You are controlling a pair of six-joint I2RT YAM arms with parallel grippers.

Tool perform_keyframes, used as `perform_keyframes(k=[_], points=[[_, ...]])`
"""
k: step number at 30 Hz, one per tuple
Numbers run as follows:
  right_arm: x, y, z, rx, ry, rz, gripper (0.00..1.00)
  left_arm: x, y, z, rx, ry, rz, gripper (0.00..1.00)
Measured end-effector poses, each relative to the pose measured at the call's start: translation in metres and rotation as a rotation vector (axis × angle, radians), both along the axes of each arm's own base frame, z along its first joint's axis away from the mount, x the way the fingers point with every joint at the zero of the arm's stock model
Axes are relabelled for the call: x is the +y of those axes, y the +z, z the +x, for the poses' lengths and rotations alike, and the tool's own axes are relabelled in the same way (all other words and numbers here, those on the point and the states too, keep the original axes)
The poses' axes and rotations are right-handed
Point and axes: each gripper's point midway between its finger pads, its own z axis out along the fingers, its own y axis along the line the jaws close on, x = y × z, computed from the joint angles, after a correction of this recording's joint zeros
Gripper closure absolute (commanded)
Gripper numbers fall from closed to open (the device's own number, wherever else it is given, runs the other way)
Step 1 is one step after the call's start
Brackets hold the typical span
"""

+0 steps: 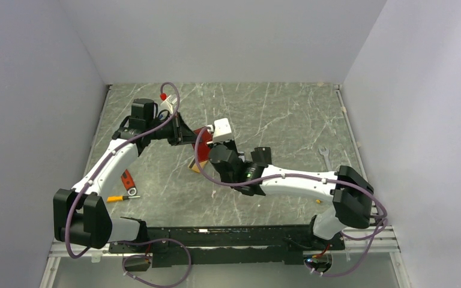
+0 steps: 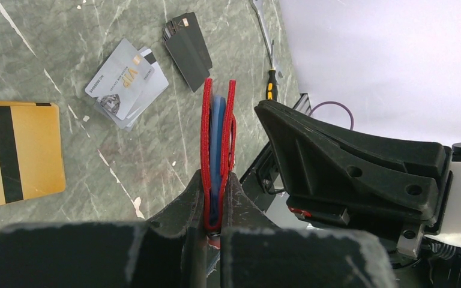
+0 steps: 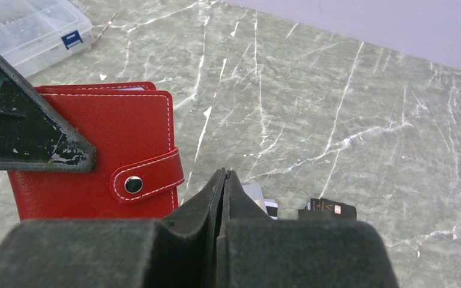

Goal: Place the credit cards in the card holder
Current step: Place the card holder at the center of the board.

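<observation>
My left gripper (image 2: 218, 180) is shut on the red card holder (image 2: 218, 138), which stands edge-on between its fingers with pale blue pockets showing between the covers. In the right wrist view the card holder (image 3: 96, 150) has its snap tab (image 3: 147, 177) across the front. My right gripper (image 3: 224, 174) is shut with nothing in it, just right of the holder. The credit cards lie on the table: a gold stack with a dark stripe (image 2: 23, 150) and a silver-white fan (image 2: 126, 81). From above, the holder (image 1: 203, 144) hangs from my left gripper.
A stack of black cards (image 2: 186, 48) lies beyond the silver ones. A wrench (image 1: 325, 157) rests at the right, a screwdriver (image 1: 120, 197) and red pliers (image 1: 127, 180) at the left. A clear plastic box (image 3: 30, 30) stands behind the holder.
</observation>
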Motion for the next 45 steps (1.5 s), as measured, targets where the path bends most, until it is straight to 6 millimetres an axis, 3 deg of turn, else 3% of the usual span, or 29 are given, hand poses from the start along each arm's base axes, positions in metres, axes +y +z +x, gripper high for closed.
perform_keyframes(k=[2,4,8,12,19,22,26,34,39,42,45], points=[[0.000,0.002,-0.002,0.001,0.017,0.004,0.73,0.000,0.000,0.000,0.001,0.000,0.001,1.00],[0.003,0.007,-0.007,0.000,0.063,0.011,0.61,0.000,0.000,0.000,0.002,0.000,0.001,1.00],[0.003,0.017,-0.020,-0.019,0.167,0.032,0.51,0.001,0.000,0.000,0.003,0.002,0.001,1.00],[0.016,0.022,-0.033,-0.044,0.275,0.033,0.45,0.001,0.000,0.000,0.002,0.002,0.000,1.00],[0.042,0.009,-0.042,-0.027,0.383,-0.011,0.39,0.001,0.000,0.000,0.003,0.003,0.001,1.00],[0.048,0.004,-0.040,-0.023,0.383,-0.034,0.40,0.001,0.000,0.000,0.002,0.003,0.000,1.00],[0.053,0.002,-0.032,-0.040,0.342,-0.080,0.53,0.003,0.000,0.002,0.001,0.012,0.002,1.00],[0.053,-0.005,-0.020,-0.074,0.271,-0.160,0.65,0.005,-0.001,0.005,0.000,0.026,0.009,1.00],[0.051,-0.011,-0.016,-0.084,0.244,-0.192,0.82,0.005,-0.001,0.005,0.000,0.027,0.006,1.00],[0.054,-0.012,-0.015,-0.093,0.244,-0.202,1.00,0.005,0.000,0.006,-0.007,0.028,0.005,1.00],[0.056,-0.011,-0.014,-0.104,0.240,-0.209,1.00,0.004,0.002,0.008,-0.019,0.029,0.000,1.00]])
